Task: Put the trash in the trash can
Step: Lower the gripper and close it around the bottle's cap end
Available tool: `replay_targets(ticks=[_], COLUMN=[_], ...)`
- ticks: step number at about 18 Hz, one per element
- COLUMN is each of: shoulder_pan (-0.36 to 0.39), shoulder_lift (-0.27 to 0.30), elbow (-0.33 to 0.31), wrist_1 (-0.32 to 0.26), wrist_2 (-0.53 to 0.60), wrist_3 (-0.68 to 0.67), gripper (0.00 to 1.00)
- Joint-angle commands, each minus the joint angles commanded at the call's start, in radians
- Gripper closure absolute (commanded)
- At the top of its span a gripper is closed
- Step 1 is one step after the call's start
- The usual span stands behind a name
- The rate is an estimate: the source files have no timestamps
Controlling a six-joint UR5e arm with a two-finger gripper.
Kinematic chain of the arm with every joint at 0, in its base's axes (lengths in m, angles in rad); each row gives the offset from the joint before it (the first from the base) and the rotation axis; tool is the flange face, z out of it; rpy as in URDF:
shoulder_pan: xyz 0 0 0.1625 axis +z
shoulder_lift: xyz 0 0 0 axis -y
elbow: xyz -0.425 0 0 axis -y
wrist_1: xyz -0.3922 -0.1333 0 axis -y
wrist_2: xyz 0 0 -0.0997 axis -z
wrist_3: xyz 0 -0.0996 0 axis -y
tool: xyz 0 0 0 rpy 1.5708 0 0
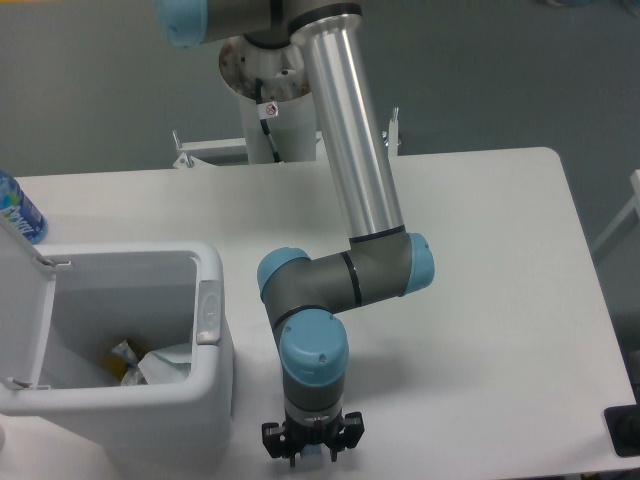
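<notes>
Near front edge of table: gripper [313, 452] is hanging low over the tabletop, pointing down, wrist directly above it blocking most of the view
Gripper state: cannot tell, the black finger parts are sticking out on both sides under the wrist but the tips are hidden; a small pale bluish bit is showing between them, too small to identify
Arm: arm [362, 150] is reaching from the base past the back edge down toward the front edge, elbow folding back left over the table middle
Trash can: trash can [214, 395] is sitting at the front-left corner of the table [480, 260], lid [22, 300] standing open on its left side, grey latch [208, 311] showing on the right wall, just left of the arm's wrist
Trash: crumpled wrapper [150, 362] is lying inside the can at the bottom, something yellow beside it
Flattened bottle: not identifiable anywhere
Left edge: upright blue-labelled bottle [18, 208] is standing behind the can, partly cut off
</notes>
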Motion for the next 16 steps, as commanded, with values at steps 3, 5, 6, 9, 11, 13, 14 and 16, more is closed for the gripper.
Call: replay_targets(ticks=[3,5,6,9,11,13,14,16], shoulder_pan=[0.0,0.0,0.0,0.0,0.002,0.0,0.002,0.002], shoulder_lift=[0.002,0.002,0.003,0.005,0.005,0.006,0.008,0.018], elbow=[0.002,0.003,0.002,0.002,0.002,0.002,0.002,-0.009], wrist_1=[-0.002,-0.002,0.0,0.0,0.0,0.0,0.0,-0.002], wrist_2=[0.0,0.0,0.0,0.0,0.0,0.0,0.0,0.0], wrist_3=[0.0,0.0,0.0,0.002,0.002,0.003,0.005,0.037], gripper=[0.57,0.67,0.68,0.76,0.79,0.8,0.82,0.83])
